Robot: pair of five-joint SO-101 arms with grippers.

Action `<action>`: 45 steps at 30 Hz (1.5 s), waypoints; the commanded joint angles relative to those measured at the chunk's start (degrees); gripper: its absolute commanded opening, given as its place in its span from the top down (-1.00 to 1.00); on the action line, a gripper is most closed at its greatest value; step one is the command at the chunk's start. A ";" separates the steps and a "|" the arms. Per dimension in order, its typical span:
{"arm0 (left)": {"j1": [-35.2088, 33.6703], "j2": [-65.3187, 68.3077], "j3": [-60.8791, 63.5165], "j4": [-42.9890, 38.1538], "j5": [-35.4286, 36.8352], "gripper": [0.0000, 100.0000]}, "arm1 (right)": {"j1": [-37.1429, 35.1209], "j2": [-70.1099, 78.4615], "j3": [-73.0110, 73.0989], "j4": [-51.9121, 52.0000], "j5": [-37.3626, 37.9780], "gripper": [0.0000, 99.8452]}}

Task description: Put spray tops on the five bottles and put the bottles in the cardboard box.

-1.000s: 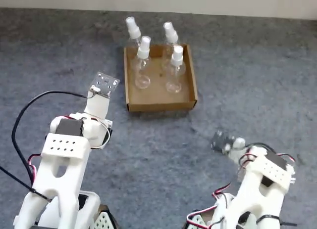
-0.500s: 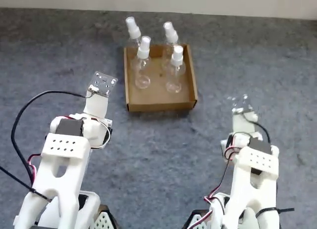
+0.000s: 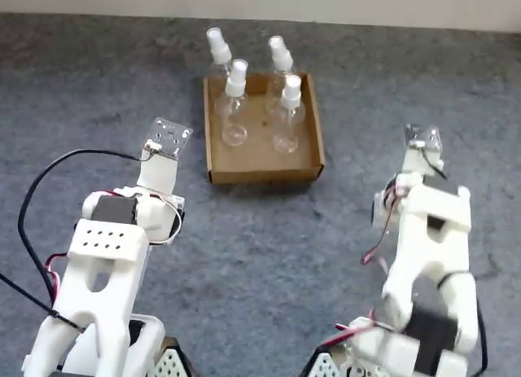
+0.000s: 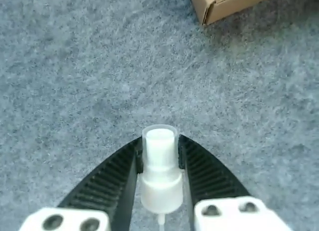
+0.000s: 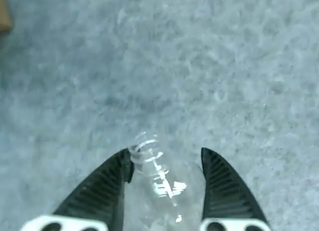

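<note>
My left gripper [image 4: 159, 151] is shut on a white spray top [image 4: 160, 166] and hangs over the grey carpet to the left of the cardboard box [image 3: 262, 175]; the high view shows this left gripper [image 3: 167, 139] there. My right gripper [image 5: 164, 158] is shut on a clear bottle [image 5: 159, 186] that has no top, its threaded neck pointing forward. From above, that right gripper [image 3: 422, 139] sits to the right of the box. Two capped bottles [image 3: 234, 108] [image 3: 287, 115] stand upright inside the box. Another two capped bottles [image 3: 218, 50] [image 3: 280, 55] stand at its far wall.
Grey carpet [image 3: 98, 84] covers the whole table. A corner of the cardboard box [image 4: 224, 4] shows in the left wrist view. A black cable [image 3: 49, 181] loops off the left arm. Open carpet lies between the two arms in front of the box.
The right arm has swung from low near the front edge up and away to the box's right side, carrying the clear bottle. The left arm has kept still.
</note>
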 commanded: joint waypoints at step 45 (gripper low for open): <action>1.01 -2.15 2.24 -3.60 0.53 0.99 | 2.24 15.78 -9.71 8.40 18.64 1.00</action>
